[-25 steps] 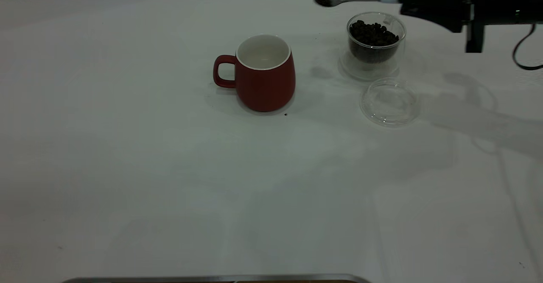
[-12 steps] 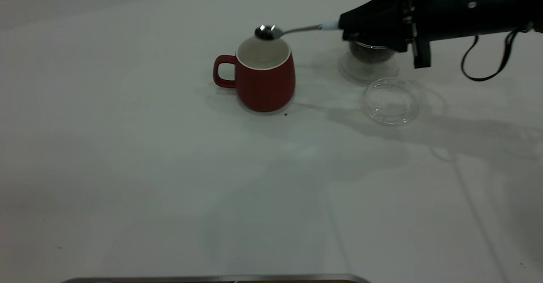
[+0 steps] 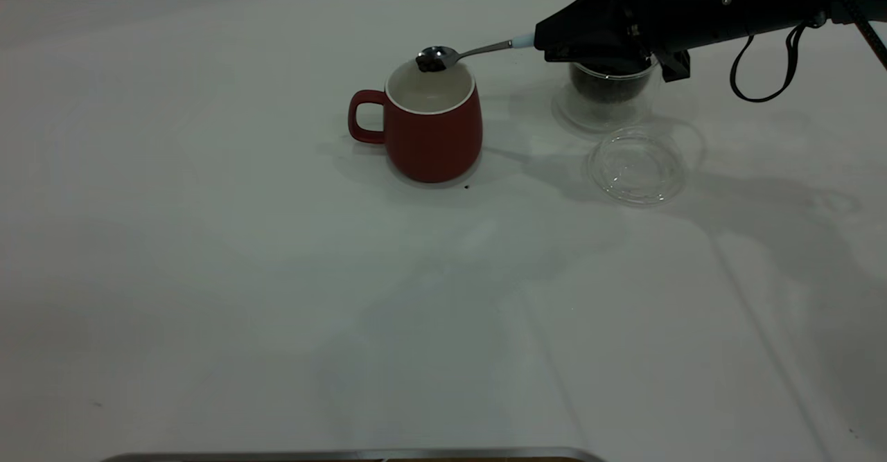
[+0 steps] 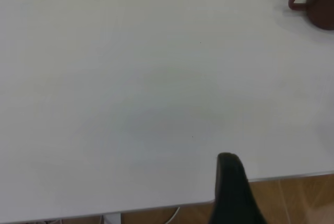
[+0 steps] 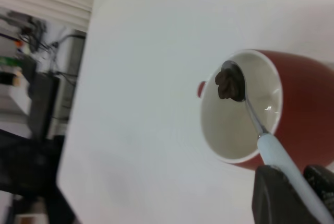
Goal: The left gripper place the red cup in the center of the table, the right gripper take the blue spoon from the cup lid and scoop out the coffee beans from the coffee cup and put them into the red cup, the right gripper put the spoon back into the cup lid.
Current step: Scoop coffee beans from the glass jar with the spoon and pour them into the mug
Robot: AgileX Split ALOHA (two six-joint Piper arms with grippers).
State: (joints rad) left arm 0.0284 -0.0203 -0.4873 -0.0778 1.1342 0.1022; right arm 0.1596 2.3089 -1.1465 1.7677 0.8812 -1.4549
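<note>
Beans (image 3: 430, 64) are sitting in the bowl of the blue spoon (image 3: 463, 53), which the right gripper (image 3: 554, 41) is holding out level over the red cup (image 3: 428, 121). Its fingers (image 5: 275, 197) are pinching the pale handle, and the metal stem is reaching away from their tips so that the bowl is hanging above the far rim of the cup's white inside. The cup is standing upright on the counter (image 3: 277, 275), well beyond the fingertips, with its handle pointing away from them. Directly beneath the fingers the coffee cup (image 3: 610, 86) is standing, half hidden by them, dark with beans inside. The cup lid (image 3: 636, 165) is lying flat on the counter just beside that glass, nearer the camera. The left gripper (image 4: 233, 192) is hanging over the counter's edge, far from the red cup; its fingers are spread.
</note>
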